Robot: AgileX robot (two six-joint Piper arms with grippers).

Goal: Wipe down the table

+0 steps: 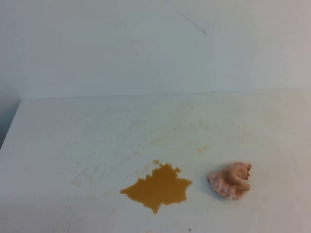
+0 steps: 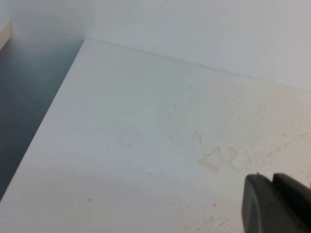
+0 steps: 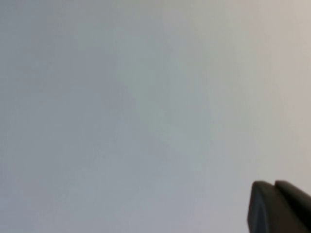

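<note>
A brown-orange puddle (image 1: 158, 188) lies on the white table (image 1: 97, 131) near its front edge. Just to its right sits a crumpled pink-and-white cloth (image 1: 231, 180). Neither arm shows in the high view. In the left wrist view my left gripper (image 2: 272, 177) hovers over the table's left part, fingers pressed together and holding nothing, with faint dried stains (image 2: 216, 158) beneath it. My right gripper (image 3: 273, 184) is shut too, seen only against a plain pale surface.
Pale dried smears (image 1: 189, 128) spread over the middle of the table. The table's left edge (image 2: 46, 116) drops off to a dark floor. A white wall (image 1: 146, 43) rises behind the table's back edge.
</note>
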